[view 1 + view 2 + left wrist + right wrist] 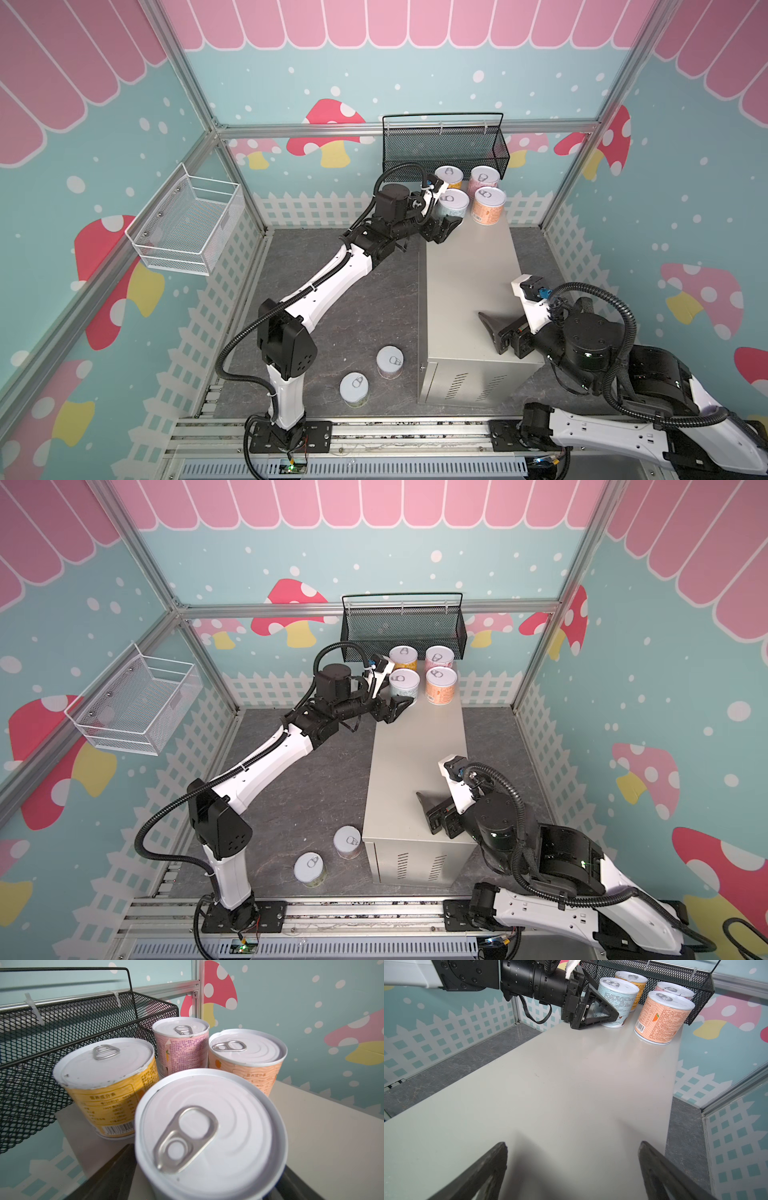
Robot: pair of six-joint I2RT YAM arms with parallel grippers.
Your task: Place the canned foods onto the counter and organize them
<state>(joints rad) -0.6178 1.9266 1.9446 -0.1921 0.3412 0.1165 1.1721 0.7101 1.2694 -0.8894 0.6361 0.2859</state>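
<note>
Step in hand: the left claw (pixel 600 1013) sits around the light blue can (pixel 616 1003), which stands on the worktop (pixel 465 291) at its far end, beside the yellow can (pixel 108 1088), pink can (pixel 182 1049) and orange can (pixel 662 1016); a placing, by the look of it.
Left claw: jaws on either side of the blue can; whether they press it or have let go, I cannot tell.
Right claw (pixel 573 1167): spread wide, holding nothing, low over the near end of the worktop.
Left to do: two cans (pixel 390 362) (pixel 354 390) stand on the floor beside the cabinet.
Next move: probably free the blue can and back off without nudging its neighbours, then fetch a floor can.
Surface: smooth beige-grey metal top, bare over most of its length.
Room: a black mesh basket (pixel 444 145) behind the cans, a white wire basket (pixel 187 224) on the side wall.
</note>
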